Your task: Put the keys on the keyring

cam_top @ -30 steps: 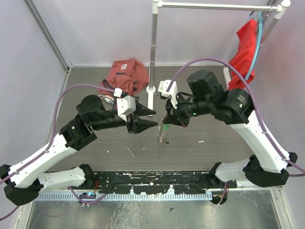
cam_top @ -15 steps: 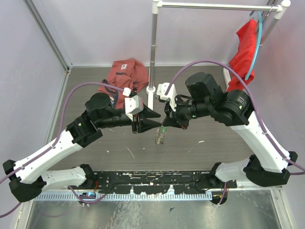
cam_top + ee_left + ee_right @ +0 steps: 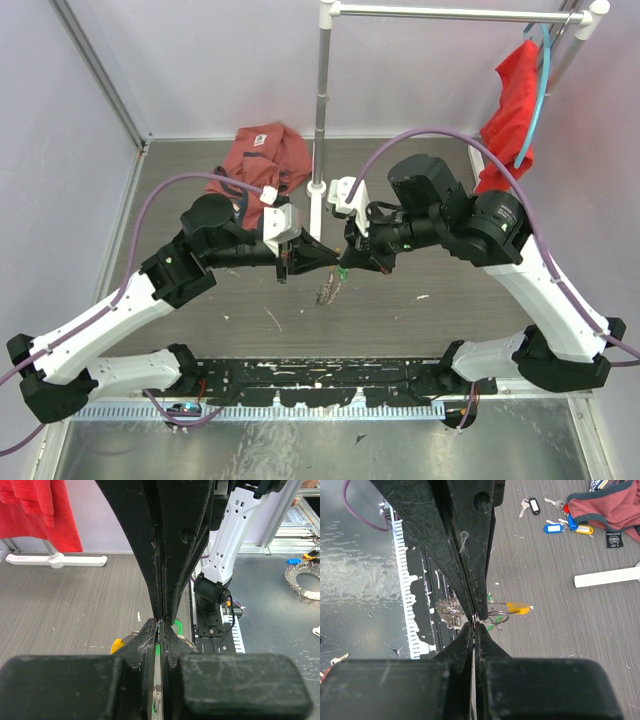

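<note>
Shut tight, nose to nose.
The right gripper [image 3: 476, 621] grips the keyring [image 3: 497, 616]; the left gripper [image 3: 159, 625], at its 9 o'clock, is shut.

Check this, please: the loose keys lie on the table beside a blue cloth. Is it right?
Not quite. The cloth is red, not blue, as the right wrist view shows. The keys do lie on the table beside it.
</note>
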